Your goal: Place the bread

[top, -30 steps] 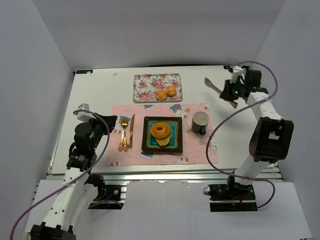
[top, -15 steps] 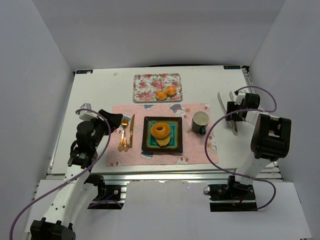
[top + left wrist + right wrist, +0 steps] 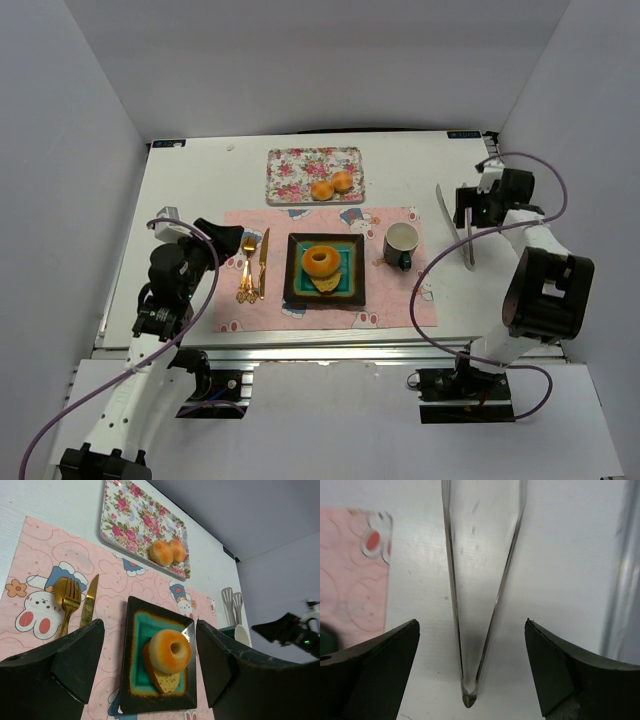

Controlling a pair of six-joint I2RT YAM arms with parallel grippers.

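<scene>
Right hand (image 3: 471, 626) is seen spread wide and empty; tongs (image 3: 467, 245), held aloft a second ago, are now laid on the table (image 3: 200, 180) at 3 o'clock of the mug (image 3: 401, 240). Left hand (image 3: 149, 630) likewise opened, empty. Doughnut (image 3: 320, 261) and flat bread (image 3: 323, 284) are stacked on the plate (image 3: 296, 290); placing is judged done.

The flat tan piece (image 3: 167, 681) lies mostly hidden beneath the doughnut (image 3: 159, 656) (only its lower edge peeks out). In the right wrist view, the tongs (image 3: 468, 692) run off the top edge.
</scene>
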